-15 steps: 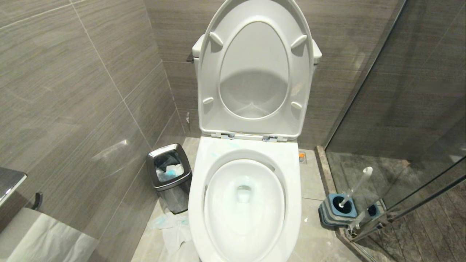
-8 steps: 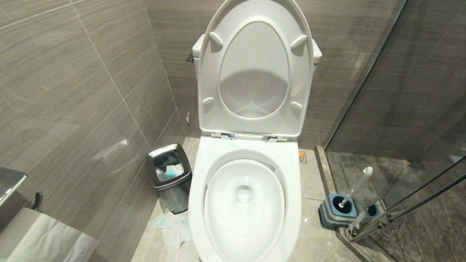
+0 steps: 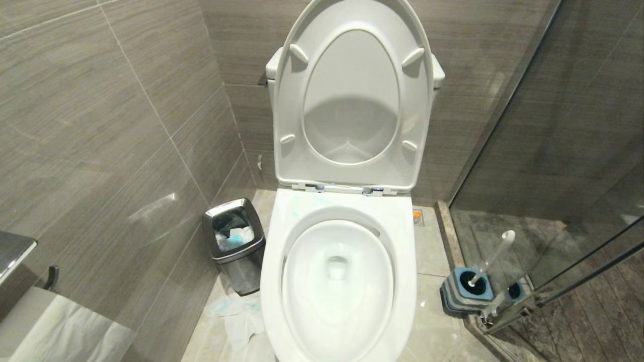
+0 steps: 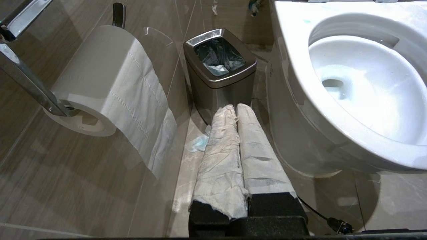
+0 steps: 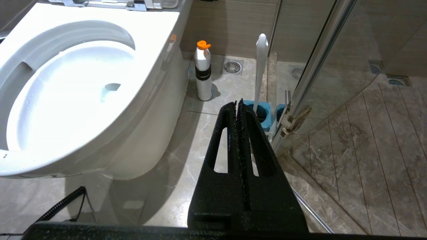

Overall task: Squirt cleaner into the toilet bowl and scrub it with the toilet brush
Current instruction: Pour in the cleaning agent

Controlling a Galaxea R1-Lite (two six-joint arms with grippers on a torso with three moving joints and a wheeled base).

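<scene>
Low beside the toilet bowl (image 3: 337,281), my left jaws (image 4: 233,108) together near the bin (image 4: 220,71), right jaws (image 5: 239,103) together just before the toilet brush (image 5: 261,70), the toilet between.

1. My left gripper (image 4: 235,107) has two long fingers wrapped in crinkled white paper or cloth, with greyish smudges across the wrapping.
2. Below the wrapping I see matte black, blocky finger bases on a black body.
3. A thin black cable (image 4: 317,213) runs off beside that body and ends in a small connector.
4. My right gripper (image 5: 239,102) is bare: rough-textured matte black fingers, each tapering to a narrow tip, each with a long slot cut through it.
5. A coiled black cord (image 5: 61,205) shows near its base.
</scene>
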